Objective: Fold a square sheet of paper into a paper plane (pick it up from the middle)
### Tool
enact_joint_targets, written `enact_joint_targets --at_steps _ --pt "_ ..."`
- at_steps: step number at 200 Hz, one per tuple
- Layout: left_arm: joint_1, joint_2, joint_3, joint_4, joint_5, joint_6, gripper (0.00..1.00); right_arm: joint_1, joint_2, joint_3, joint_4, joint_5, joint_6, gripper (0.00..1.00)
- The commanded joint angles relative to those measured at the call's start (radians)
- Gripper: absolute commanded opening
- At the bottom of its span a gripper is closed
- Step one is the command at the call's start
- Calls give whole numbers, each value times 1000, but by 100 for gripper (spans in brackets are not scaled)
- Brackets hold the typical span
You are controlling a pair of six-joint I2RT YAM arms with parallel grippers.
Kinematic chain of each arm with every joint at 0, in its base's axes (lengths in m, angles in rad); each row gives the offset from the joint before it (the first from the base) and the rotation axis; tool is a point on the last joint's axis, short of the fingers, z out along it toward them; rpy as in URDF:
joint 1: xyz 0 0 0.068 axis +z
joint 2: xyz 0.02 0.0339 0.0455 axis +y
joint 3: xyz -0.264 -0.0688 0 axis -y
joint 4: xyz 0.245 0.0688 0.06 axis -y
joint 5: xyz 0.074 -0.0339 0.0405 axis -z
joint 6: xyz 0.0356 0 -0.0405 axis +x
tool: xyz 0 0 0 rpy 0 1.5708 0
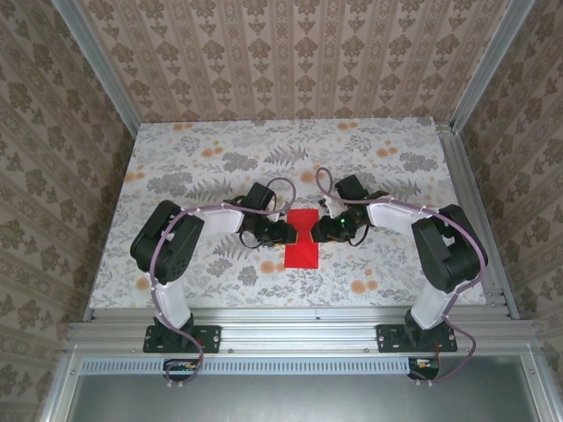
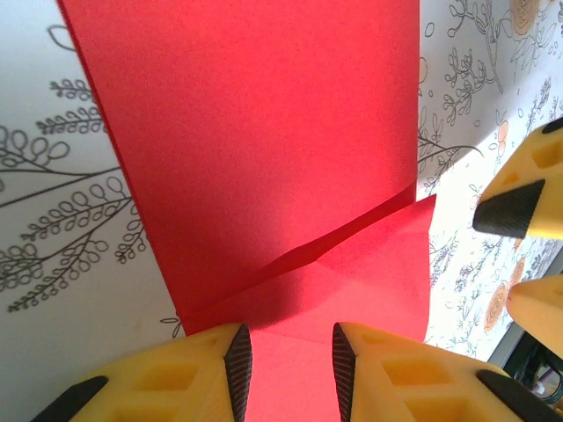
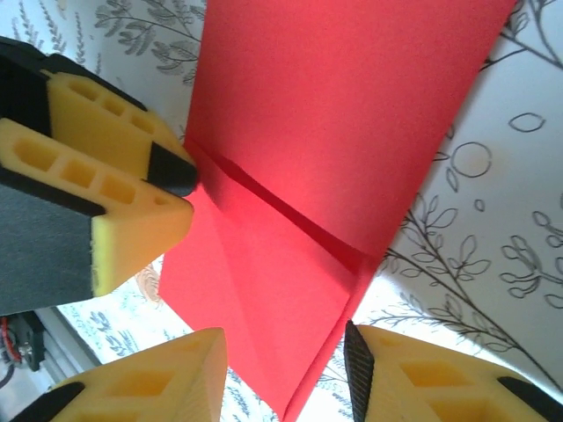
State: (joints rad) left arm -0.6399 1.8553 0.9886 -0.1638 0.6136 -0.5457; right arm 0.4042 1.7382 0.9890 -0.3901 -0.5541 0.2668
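While my left fingers (image 2: 211, 382) stand part spread, the red square sheet of paper (image 2: 264, 132) spans the gap between their pads; whether they press on it, I cannot tell. My right fingers (image 3: 189, 378) are likewise apart, with the sheet's edge between them. Just beyond both pairs a raised crease (image 2: 352, 230) crosses the sheet. Each pair faces the other across it. The sheet lies on the flowered desk (image 2: 53, 220).

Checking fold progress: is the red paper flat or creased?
Creased, not flat: diagonal creases with overlapping layers cross the red paper.
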Motion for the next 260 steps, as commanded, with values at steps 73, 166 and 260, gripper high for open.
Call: enact_joint_targets --at_steps 73,166,260 --pt "0 51 -13 -21 -6 22 34 7 120 89 -1 -5 -49 44" --pt "2 65 -8 -25 -3 26 34 18 81 39 30 -95 -16 42" --pt "3 56 -7 -26 0 24 34 40 57 -32 73 -153 23 37"
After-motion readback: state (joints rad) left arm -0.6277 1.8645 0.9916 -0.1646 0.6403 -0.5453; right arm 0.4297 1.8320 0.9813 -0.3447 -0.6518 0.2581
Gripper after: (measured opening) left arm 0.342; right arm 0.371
